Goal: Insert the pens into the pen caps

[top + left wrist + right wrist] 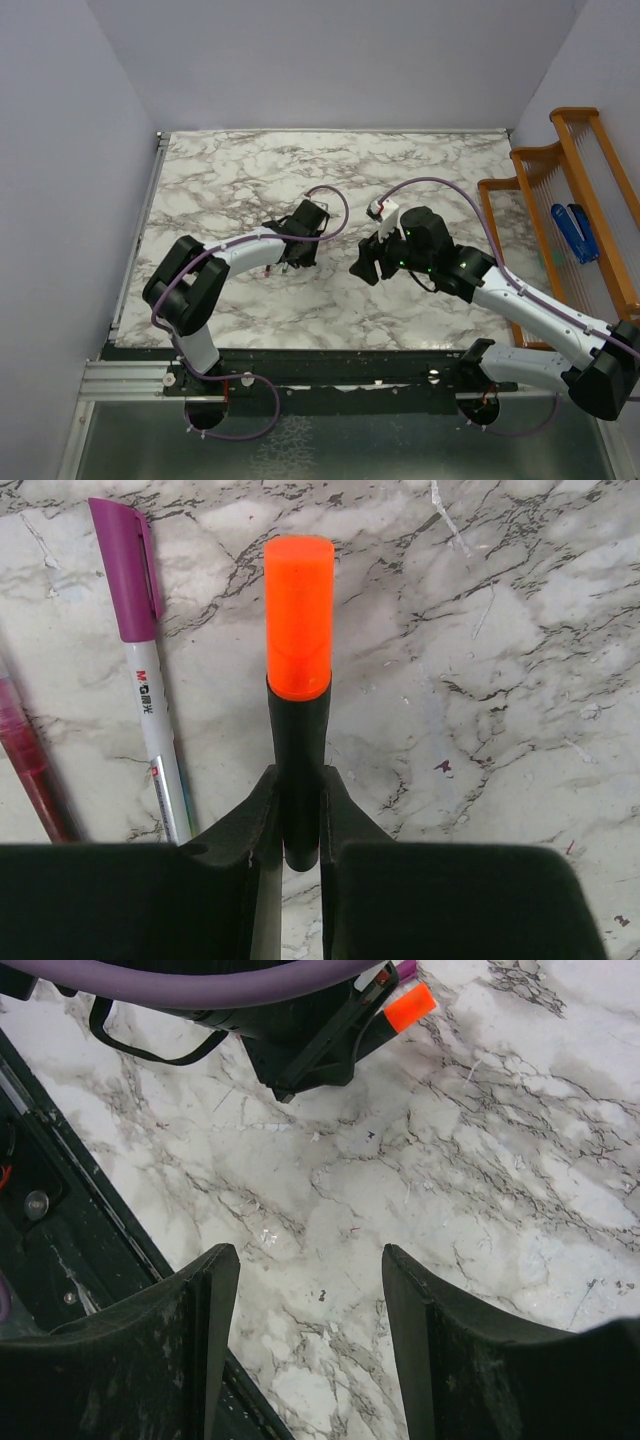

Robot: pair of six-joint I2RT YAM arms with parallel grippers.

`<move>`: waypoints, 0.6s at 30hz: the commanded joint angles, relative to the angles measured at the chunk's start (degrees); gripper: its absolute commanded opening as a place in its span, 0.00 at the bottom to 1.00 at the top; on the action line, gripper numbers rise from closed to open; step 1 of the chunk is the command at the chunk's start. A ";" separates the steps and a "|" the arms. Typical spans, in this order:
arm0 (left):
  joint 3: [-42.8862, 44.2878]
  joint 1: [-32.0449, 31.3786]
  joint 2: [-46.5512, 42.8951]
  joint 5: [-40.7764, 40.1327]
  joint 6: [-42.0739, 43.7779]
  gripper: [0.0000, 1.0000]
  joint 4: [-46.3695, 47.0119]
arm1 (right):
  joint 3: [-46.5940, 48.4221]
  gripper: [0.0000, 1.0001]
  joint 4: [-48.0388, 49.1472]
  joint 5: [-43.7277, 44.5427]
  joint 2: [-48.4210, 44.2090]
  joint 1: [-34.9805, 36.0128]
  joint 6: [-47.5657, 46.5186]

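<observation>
My left gripper (298,780) is shut on the black marker (298,730), gripping its near end. The bright orange cap (298,615) sits on the marker's far end. To its left on the marble lies the silver-grey pen (160,750) with the magenta-purple cap (125,565) on its tip. The red-pink pen (25,760) lies at the far left edge. My right gripper (310,1260) is open and empty over bare marble. Its view shows the left gripper (300,1040) and the orange cap (410,1006) ahead. From above, the left gripper (292,258) and right gripper (365,262) face each other mid-table.
A wooden rack (560,200) stands off the table's right side with a blue object (573,232) in it. The black rail (60,1200) of the table's near edge runs at the left of the right wrist view.
</observation>
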 commanded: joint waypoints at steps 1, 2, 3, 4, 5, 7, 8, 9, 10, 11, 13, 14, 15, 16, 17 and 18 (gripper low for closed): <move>1.23 -0.29 1.00 -1.28 -0.63 0.14 -1.07 | -0.31 0.64 -0.87 1.42 0.17 -0.37 0.54; 1.29 -0.33 1.08 -1.28 -0.64 0.14 -1.07 | -0.31 0.64 -0.88 1.34 0.22 -0.37 0.54; 1.29 -0.29 1.11 -1.28 -0.64 0.14 -1.11 | -0.34 0.64 -1.04 1.36 0.25 -0.39 0.54; 1.33 -0.31 1.10 -1.34 -0.64 0.14 -1.15 | -0.36 0.64 -1.01 1.28 0.26 -0.39 0.54; 1.40 -0.35 1.18 -1.36 -0.64 0.14 -1.15 | -0.30 0.64 -1.05 1.20 0.33 -0.42 0.49; 1.47 -0.33 1.27 -1.52 -0.58 0.15 -1.29 | -0.38 0.64 -1.00 1.25 0.39 -0.46 0.51; 1.48 -0.30 1.35 -1.58 -0.49 0.16 -1.37 | -0.38 0.64 -0.96 1.25 0.42 -0.46 0.46; 1.50 -0.29 1.41 -1.55 -0.47 0.18 -1.36 | -0.38 0.64 -0.90 1.38 0.43 -0.46 0.46; 1.51 -0.31 1.53 -1.54 -0.47 0.19 -1.38 | -0.45 0.64 -0.82 1.40 0.43 -0.46 0.46; 1.43 -0.30 1.61 -1.53 -0.46 0.21 -1.40 | -0.49 0.64 -0.87 1.42 0.51 -0.45 0.45; 1.38 -0.28 1.78 -1.54 -0.46 0.23 -1.43 | -0.48 0.64 -0.83 1.53 0.65 -0.46 0.46; 1.34 -0.35 1.85 -1.54 -0.46 0.24 -1.39 | -0.52 0.64 -0.79 1.55 0.73 -0.48 0.46; 1.33 -0.31 1.91 -1.54 -0.46 0.25 -1.35 | -0.48 0.64 -0.74 1.54 0.72 -0.49 0.47; 1.40 -0.29 1.96 -1.54 -0.42 0.26 -1.38 | -0.45 0.64 -0.83 1.66 0.77 -0.54 0.50; 1.42 -0.28 1.98 -1.54 -0.38 0.27 -1.38 | -0.39 0.64 -0.81 1.79 0.87 -0.50 0.53; 1.54 -0.30 2.06 -1.35 -0.38 0.27 -1.45 | -0.38 0.64 -0.86 2.02 0.94 -0.52 0.58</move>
